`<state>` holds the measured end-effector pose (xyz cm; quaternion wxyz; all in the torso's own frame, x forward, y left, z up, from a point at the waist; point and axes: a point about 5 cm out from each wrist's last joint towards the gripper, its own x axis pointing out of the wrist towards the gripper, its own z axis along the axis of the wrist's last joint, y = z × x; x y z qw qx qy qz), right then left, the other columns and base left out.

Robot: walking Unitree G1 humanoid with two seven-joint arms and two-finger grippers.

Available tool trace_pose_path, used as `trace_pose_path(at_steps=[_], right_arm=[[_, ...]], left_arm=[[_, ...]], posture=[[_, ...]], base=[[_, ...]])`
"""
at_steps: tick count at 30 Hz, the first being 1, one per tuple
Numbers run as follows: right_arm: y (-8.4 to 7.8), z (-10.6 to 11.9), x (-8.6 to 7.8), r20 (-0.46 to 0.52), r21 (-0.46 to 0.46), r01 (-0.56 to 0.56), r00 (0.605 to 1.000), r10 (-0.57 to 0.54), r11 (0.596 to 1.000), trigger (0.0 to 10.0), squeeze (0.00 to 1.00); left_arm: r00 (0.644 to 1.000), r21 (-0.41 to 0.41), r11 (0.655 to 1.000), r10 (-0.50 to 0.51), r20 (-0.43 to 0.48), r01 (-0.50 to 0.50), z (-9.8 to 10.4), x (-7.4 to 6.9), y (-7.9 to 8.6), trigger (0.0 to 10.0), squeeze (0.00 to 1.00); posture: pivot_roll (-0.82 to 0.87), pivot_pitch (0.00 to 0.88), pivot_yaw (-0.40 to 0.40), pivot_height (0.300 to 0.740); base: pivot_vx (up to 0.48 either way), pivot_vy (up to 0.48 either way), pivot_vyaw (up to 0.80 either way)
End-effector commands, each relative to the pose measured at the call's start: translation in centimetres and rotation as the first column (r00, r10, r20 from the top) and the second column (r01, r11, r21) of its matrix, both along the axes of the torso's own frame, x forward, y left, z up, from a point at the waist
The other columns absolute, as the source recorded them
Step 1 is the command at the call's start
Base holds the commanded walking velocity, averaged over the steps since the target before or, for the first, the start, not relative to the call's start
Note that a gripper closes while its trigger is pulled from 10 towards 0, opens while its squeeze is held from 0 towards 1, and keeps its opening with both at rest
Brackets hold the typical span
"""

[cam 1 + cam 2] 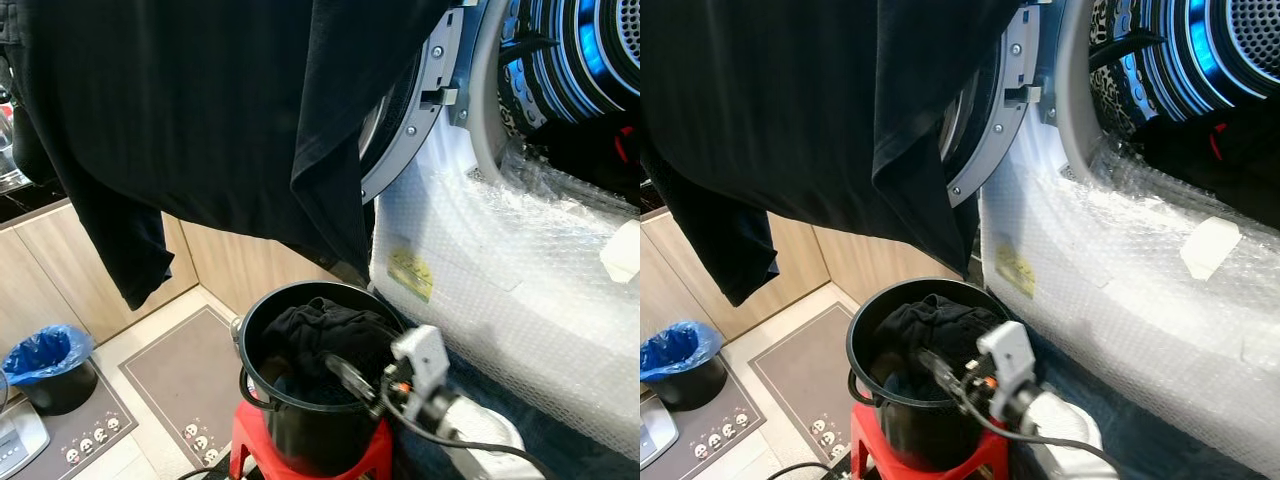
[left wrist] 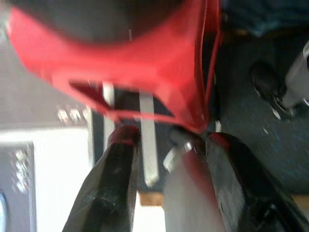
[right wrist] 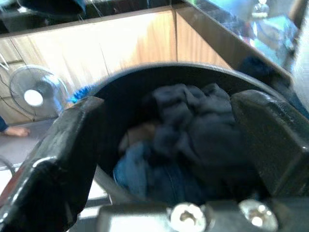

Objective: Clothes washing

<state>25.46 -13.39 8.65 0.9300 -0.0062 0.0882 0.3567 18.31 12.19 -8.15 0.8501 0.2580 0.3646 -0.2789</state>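
Note:
A large black garment [image 1: 200, 110] hangs down across the top of the eye views; what holds it is out of frame. Below it a black bucket [image 1: 250, 330] stands on a red stool [image 1: 300, 460], with dark clothes [image 1: 320, 335] and something blue [image 3: 145, 174] inside. My right gripper [image 1: 342, 376] is open and reaches over the bucket's near rim, its fingers just above the dark clothes. To the right is the washing machine, its door [image 1: 420, 110] swung open and dark laundry [image 1: 600, 150] inside the drum [image 1: 590, 50]. My left gripper [image 2: 171, 137] hangs low beside the stool [image 2: 145, 58], open.
Bubble wrap [image 1: 500, 260] covers the washer's front below the opening. A bin with a blue bag [image 1: 45, 365] stands at the lower left near wooden cabinets [image 1: 60, 260]. Grey mats [image 1: 180, 375] lie on the floor. A fan [image 3: 36, 94] stands further off.

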Motion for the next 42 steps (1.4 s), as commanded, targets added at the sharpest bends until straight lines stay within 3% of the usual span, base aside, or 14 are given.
trace_pose_path(at_steps=[1,4,11,17,23,28,30,31,32,33,37,38,42], right_arm=[[-0.4,0.2,-0.2,0.010,0.002,-0.005,1.000,0.005,1.000,10.0,0.00],[-2.1,-1.6,-1.6,-0.059,-0.045,-0.031,0.998,0.028,0.998,10.0,0.00],[-5.0,-4.8,-3.4,-0.181,-0.081,-0.002,0.983,-0.012,0.997,10.0,0.00],[-6.2,-6.9,-4.1,-0.245,-0.145,0.030,0.967,-0.065,0.989,10.0,0.00],[-7.5,-9.7,-5.0,-0.322,-0.207,0.115,0.930,-0.179,0.972,10.0,0.00],[-8.5,-11.9,-6.3,-0.387,-0.260,0.197,0.876,-0.289,0.945,10.0,0.00],[-9.3,-13.0,-6.9,-0.410,-0.314,0.263,0.829,-0.381,0.912,10.0,0.00],[-9.3,-13.0,-6.9,-0.410,-0.314,0.263,0.829,-0.381,0.912,10.0,0.00],[-10.0,-13.7,-7.4,-0.442,-0.323,0.332,0.775,-0.451,0.886,10.0,0.00],[-10.1,-13.9,-7.6,-0.452,-0.328,0.351,0.757,-0.472,0.877,10.0,0.00],[-10.5,-15.4,-9.5,-0.482,-0.403,0.344,0.707,-0.517,0.848,10.0,0.00],[-10.5,-15.4,-9.5,-0.482,-0.403,0.344,0.707,-0.517,0.848,10.0,0.00],[-10.3,-16.8,-11.8,-0.530,-0.439,0.337,0.651,-0.543,0.833,10.0,0.00]], left_arm=[[0.998,0.025,0.999,-0.046,0.035,0.046,0.3,0.4,0.3,10.0,0.00],[0.998,0.005,1.000,0.001,0.062,-0.002,0.8,1.5,1.0,10.0,0.00],[0.979,-0.001,0.997,-0.069,0.194,0.071,2.7,4.1,0.5,10.0,0.00],[0.964,-0.018,0.985,-0.161,0.212,0.169,3.2,4.4,-0.7,10.0,0.00],[0.947,-0.020,0.960,-0.274,0.170,0.281,2.8,3.6,-1.6,10.0,0.00],[0.934,-0.027,0.946,-0.315,0.167,0.324,2.9,3.5,-2.0,10.0,0.00],[0.931,-0.064,0.939,-0.325,0.166,0.339,3.2,3.7,-2.5,10.0,0.00],[0.931,-0.064,0.939,-0.325,0.166,0.339,3.2,3.7,-2.5,10.0,0.00],[0.921,-0.085,0.925,-0.352,0.165,0.369,3.5,4.0,-3.1,10.0,0.00],[0.916,-0.090,0.919,-0.365,0.164,0.383,3.6,4.0,-3.4,10.0,0.00],[0.869,-0.133,0.863,-0.464,0.171,0.487,4.6,4.8,-5.0,10.0,0.00],[0.869,-0.133,0.863,-0.464,0.171,0.487,4.6,4.8,-5.0,10.0,0.00],[0.810,-0.147,0.800,-0.554,0.195,0.582,5.9,5.6,-6.3,10.0,0.00]], posture=[[-0.16,0.000,0.053,0.740],[-0.15,0.000,0.052,0.740],[-0.14,0.000,0.052,0.740],[-0.14,0.000,0.055,0.740],[-0.14,0.000,0.051,0.740],[-0.14,0.000,0.051,0.740],[-0.14,0.000,0.050,0.740],[-0.14,0.000,0.050,0.740],[-0.13,0.000,0.045,0.740],[-0.13,0.000,0.045,0.740],[-0.14,0.000,0.050,0.740],[-0.14,0.000,0.050,0.740],[-0.15,0.000,0.062,0.740]], base=[[0.000,0.000,0.00],[0.000,0.000,0.00],[0.000,0.000,0.00],[0.000,0.000,0.00],[0.000,0.000,0.00],[0.000,0.000,0.00],[0.000,0.000,0.00],[0.000,0.000,0.00],[0.000,0.000,0.00],[0.000,0.000,0.00],[0.000,0.000,0.00],[0.000,0.000,0.00],[0.000,0.000,0.00]])
